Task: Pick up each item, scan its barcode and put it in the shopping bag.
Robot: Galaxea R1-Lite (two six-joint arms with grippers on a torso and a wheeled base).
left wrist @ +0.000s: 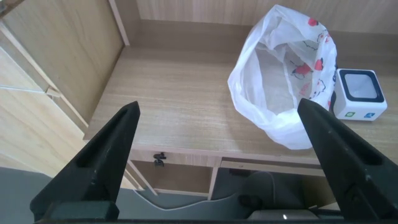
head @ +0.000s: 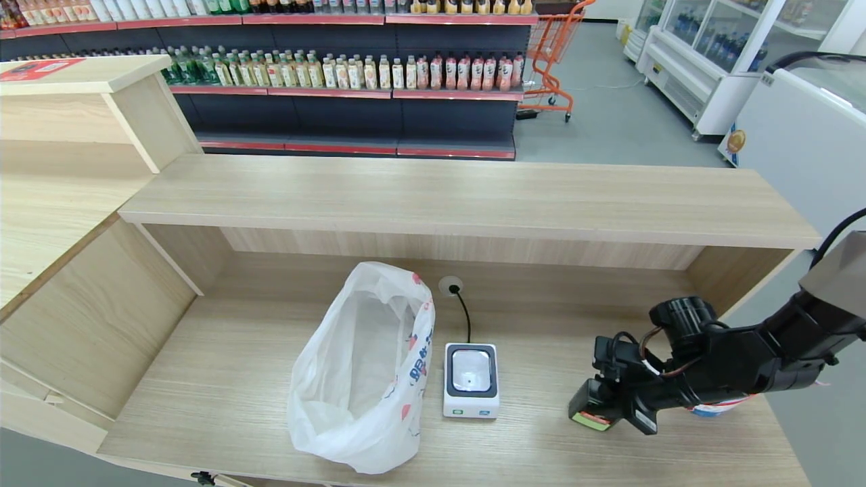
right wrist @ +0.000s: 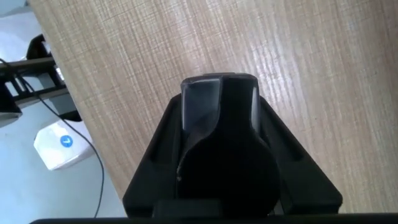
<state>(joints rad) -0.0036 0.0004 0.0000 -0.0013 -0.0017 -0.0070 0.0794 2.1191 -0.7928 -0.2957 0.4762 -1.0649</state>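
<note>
My right end effector [head: 598, 406] is clamped on a dark item [head: 588, 420], low over the worktop [head: 223, 392]. To do the scan well, I'd turn the barcode face to the scanner [head: 471, 370] and hold it level and near. The shopping bag [head: 358, 379] stands just beside. My left end effector [left wrist: 219, 107] is wide open and empty.

Bright, even light (soft shadows)

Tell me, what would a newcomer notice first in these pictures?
The white shopping bag stands open in the middle of the wooden counter, with the barcode scanner beside it on the robot's right. Farther right, the right gripper is shut on a dark item; the left gripper hangs open over the counter's near edge.
</note>
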